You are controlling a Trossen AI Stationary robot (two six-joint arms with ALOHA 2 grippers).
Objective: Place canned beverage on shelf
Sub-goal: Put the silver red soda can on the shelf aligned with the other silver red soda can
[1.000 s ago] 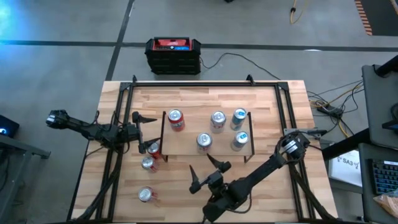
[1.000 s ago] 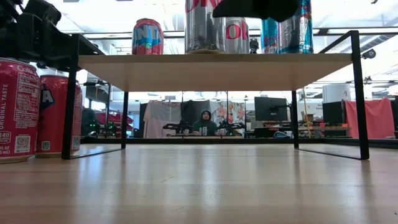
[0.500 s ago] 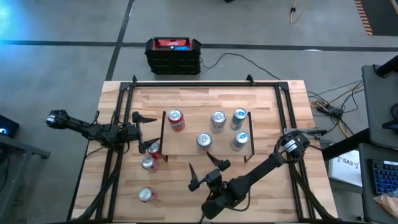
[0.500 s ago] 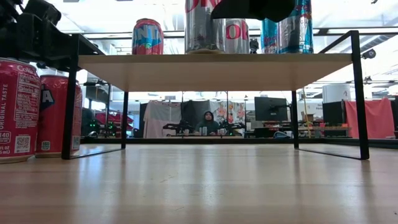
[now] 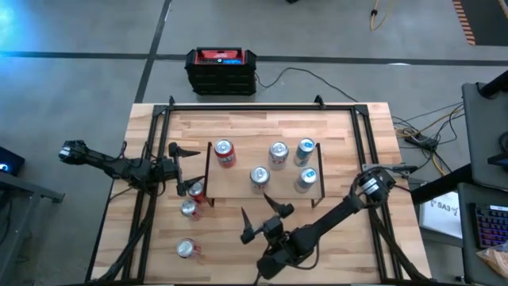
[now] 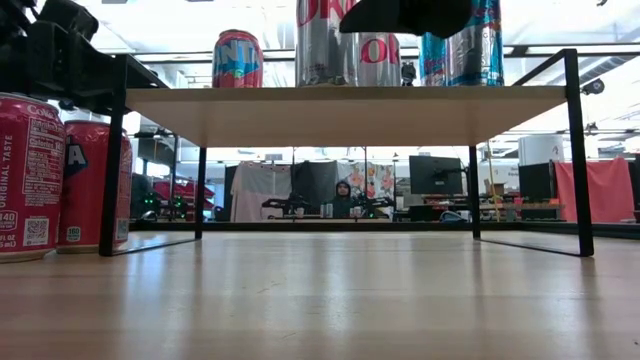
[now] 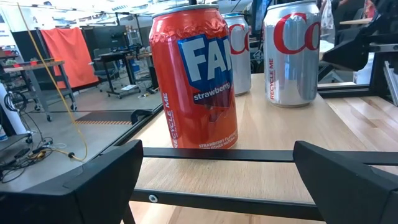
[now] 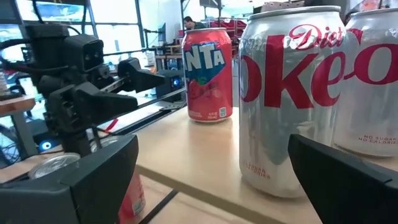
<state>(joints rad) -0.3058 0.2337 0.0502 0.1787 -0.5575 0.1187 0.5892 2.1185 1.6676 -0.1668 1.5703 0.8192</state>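
Behind the bench (image 5: 333, 135) a workshop showed in the low view, with desks, monitors and a seated person (image 6: 343, 199) far off; the high view instead gave grey floor and a black-and-red box (image 5: 221, 70) beyond the bench's far edge.

On the bench stood the shelf (image 5: 238, 181), a light-wood board on thin black legs. Five cans stood on it: one red can (image 5: 225, 151) at its left end, three silver cans (image 5: 278, 152) and one more near the right front corner (image 5: 305, 179). The wrist views gave labels: a strawberry Fanta close up in the left one (image 7: 198, 78), Diet Coke in the right one (image 8: 287, 99).

Three red cans (image 5: 189, 208) waited off the shelf on the bench, two by the shelf's front-left leg and one (image 5: 186, 249) nearer the front edge. The low view showed only two of them (image 6: 30, 175).

A left gripper (image 5: 184, 169) lay level at the shelf's left end, fingers spread wide and empty. A right gripper (image 5: 265, 217) reached in from the front, just before the shelf's front edge, also wide and empty.
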